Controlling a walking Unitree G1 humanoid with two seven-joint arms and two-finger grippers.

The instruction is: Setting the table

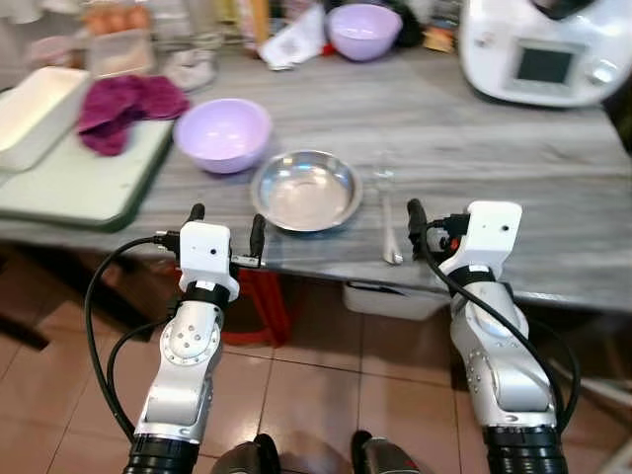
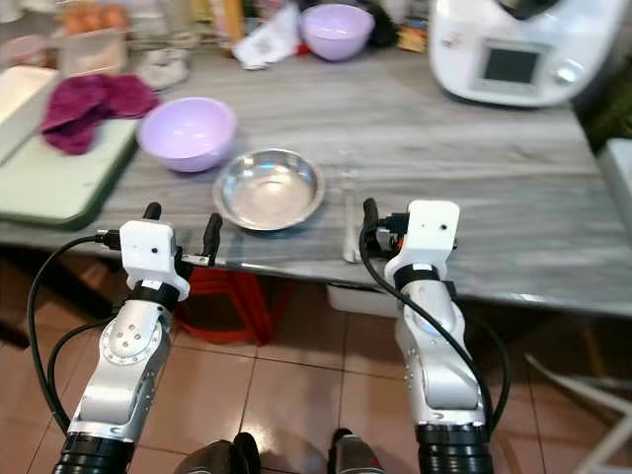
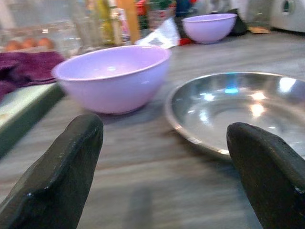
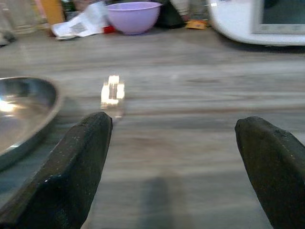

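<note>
This is a home kitchen. A long grey wood-grain counter [image 1: 513, 168] runs across the room, crowded the way a lived-in worktop gets. A white countertop cooking machine with a small screen [image 1: 541, 49] sits at the far right. Two lilac mixing bowls [image 1: 223, 133] [image 1: 363, 30] stand on the surface, with a steel dish [image 1: 306, 190] and a fork [image 1: 388, 227] near the front edge. To the left lies a green cutting board [image 1: 84, 183] with a purple cloth [image 1: 123, 107], and eggs in a clear box [image 1: 117, 35] behind. Underfoot are reddish-brown floor tiles [image 1: 316, 395].
</note>
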